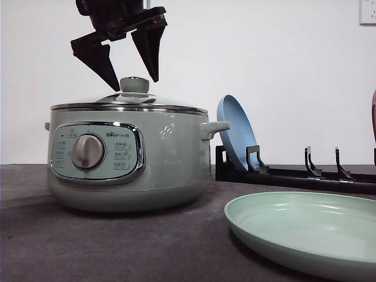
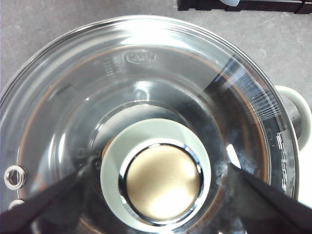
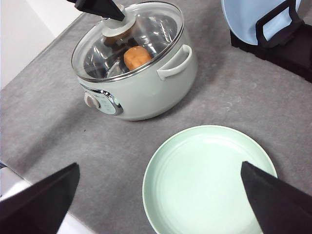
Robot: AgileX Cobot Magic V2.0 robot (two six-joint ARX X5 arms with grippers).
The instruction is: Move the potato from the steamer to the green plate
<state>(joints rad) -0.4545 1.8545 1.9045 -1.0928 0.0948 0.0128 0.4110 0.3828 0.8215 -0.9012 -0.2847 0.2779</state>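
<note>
Glass-lidded steamer (image 3: 141, 73) holds the potato (image 3: 137, 57); green plate (image 3: 209, 178) bare; both end effectors spread apart.

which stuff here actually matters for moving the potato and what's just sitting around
Matters: potato, steamer with its glass lid on, green plate, left claw open over the lid knob.
Just sitting around: blue plate, black dish rack.

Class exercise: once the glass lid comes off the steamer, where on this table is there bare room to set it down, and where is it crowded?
Bare grey table lies in front of the steamer, left of the green plate. Another open strip runs between steamer, green plate and dish rack. It is crowded at the rack, where the blue plate leans. The green plate is empty, but it is the potato's destination.
</note>
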